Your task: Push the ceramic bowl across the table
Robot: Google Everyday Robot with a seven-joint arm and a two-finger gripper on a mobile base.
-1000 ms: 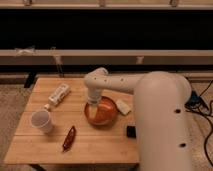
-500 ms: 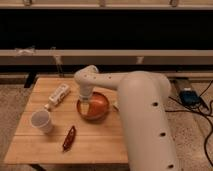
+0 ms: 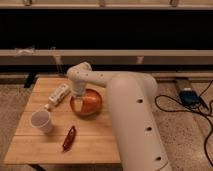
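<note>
Camera view shows my gripper (image 3: 78, 96) down at the left rim of the ceramic bowl (image 3: 87, 102), which sits near the middle of the desk (image 3: 95, 145), just left of my big white arm (image 3: 132, 120). Whether the fingers are spread or pressed together I cannot tell. To push well, I judge I should keep contact low on the bowl's wall and drive slowly in one straight line, so it slides rather than tips. A white bottle (image 3: 59, 94) lies at upper left, a white cup (image 3: 41, 120) at left, and a dark red packet (image 3: 69, 138) below; I would steer clear of them. Compared with half a second ago, the bowl and gripper sit further left, nearer the bottle.
</note>
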